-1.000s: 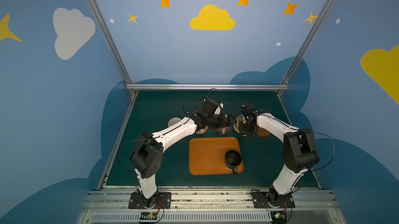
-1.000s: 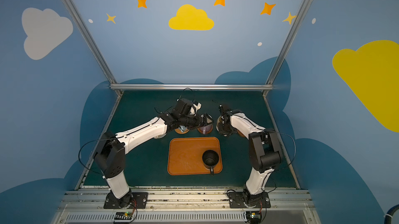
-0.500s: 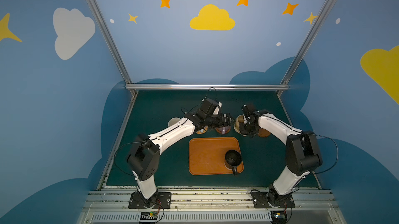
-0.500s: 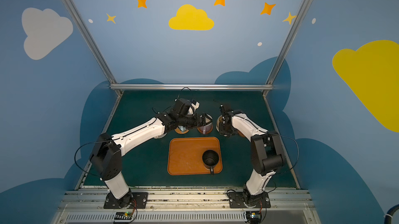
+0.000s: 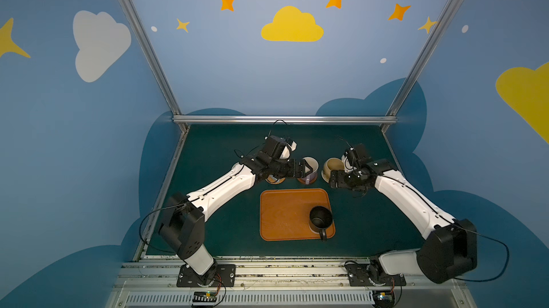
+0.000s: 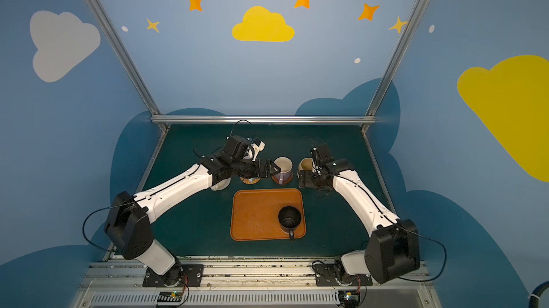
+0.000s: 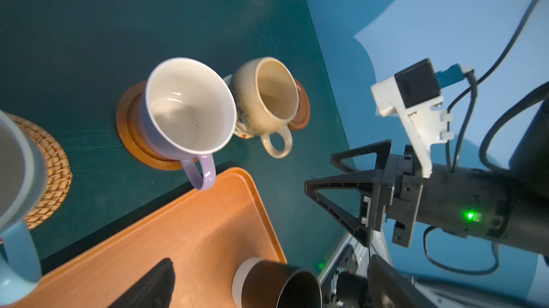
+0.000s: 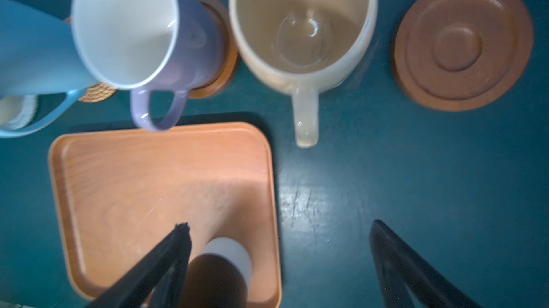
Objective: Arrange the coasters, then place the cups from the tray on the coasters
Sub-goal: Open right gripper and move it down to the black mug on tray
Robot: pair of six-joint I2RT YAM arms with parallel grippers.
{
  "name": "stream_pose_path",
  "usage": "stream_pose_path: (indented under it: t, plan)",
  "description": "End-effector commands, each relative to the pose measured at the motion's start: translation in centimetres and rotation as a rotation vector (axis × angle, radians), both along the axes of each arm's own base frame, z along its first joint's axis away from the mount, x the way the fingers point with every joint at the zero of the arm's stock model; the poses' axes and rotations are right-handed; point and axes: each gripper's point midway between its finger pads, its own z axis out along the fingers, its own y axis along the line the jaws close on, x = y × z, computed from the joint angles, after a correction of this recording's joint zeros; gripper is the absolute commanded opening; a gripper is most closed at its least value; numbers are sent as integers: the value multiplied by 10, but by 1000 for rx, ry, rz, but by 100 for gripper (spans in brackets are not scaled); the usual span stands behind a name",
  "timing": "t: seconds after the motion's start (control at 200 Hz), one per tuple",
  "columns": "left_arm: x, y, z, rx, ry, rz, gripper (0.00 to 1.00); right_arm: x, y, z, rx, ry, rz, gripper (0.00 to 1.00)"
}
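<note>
On the tray (image 5: 282,217): one black cup (image 5: 320,221).
Left gripper (image 6: 274,169) by lavender cup (image 7: 190,110), right gripper (image 8: 279,224) by yellow cup (image 7: 273,95): both spread wide, empty.

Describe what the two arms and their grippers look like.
The left arm and right arm are white-shelled with bulky black joints and thin black cables looping alongside. The left gripper and right gripper are black, with open triangular-frame fingers. A white bracket holds a black camera at the right wrist, near a green light.
</note>
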Motion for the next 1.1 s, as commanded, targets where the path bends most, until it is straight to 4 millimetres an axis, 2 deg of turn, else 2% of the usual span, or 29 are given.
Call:
stream_pose_path:
  t: [0.0, 0.105, 0.17, 0.245, 0.385, 0.506, 0.641, 0.921, 1.031, 1.096]
  plan:
    - [-22, 14, 9, 0, -11, -85, 100, -30, 6, 2, 19, 22, 36, 94]
    - [-30, 23, 5, 22, 11, -99, 100, -51, 13, 6, 12, -24, 119, 94]
    - [-34, 28, 2, 48, 18, -100, 100, -67, 22, 3, 37, -22, 184, 93]
    - [-38, 33, -2, 63, 28, -92, 100, -85, 29, -3, 95, 21, 177, 91]
    - [-46, 36, -5, 51, 64, -75, 100, -113, 46, -11, 178, 31, 232, 90]
    - [-54, 37, -12, 41, 110, -65, 100, -132, 50, -15, 160, 10, 285, 90]
    - [-70, 35, -19, 14, 179, -105, 99, -146, 52, -21, 154, 15, 287, 90]
    - [-83, 47, -29, 63, 212, -106, 99, -165, 56, -47, 42, 52, 310, 89]
    - [-86, 48, -34, 64, 223, -107, 100, -163, 51, -56, -27, 56, 263, 85]
    - [-87, 49, -34, 62, 221, -101, 99, -162, 51, -61, -52, 53, 248, 79]
